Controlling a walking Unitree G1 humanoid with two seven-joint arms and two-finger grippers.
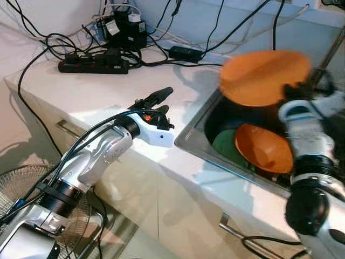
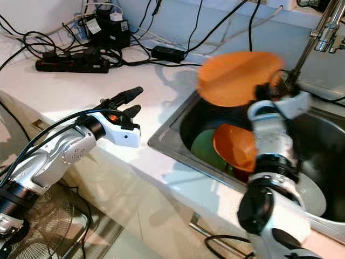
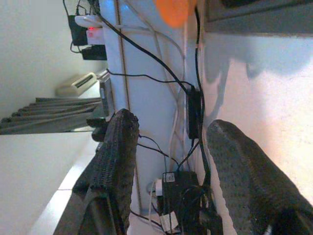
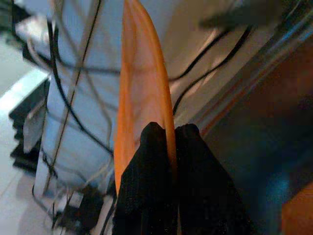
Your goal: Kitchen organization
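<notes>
White counter [image 1: 108, 86], pale blue wall [image 2: 226, 21], drawer handle [image 1: 67, 129], floor fan [image 1: 21, 183] below.

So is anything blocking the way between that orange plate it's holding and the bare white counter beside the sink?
Nothing visible does. The right gripper holds the round orange plate above the sink's edge.

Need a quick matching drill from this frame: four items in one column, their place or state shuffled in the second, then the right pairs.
Items:
1. orange plate
2. orange bowl
3. power strip
4. left gripper

Places or states:
A. on the counter by the wall, cables plugged in
B. lying in the sink
C. open, above the counter
D. pinched at its rim by the right gripper, above the sink

Pairs: 1-D, 2-B, 3-A, 4-C
</notes>
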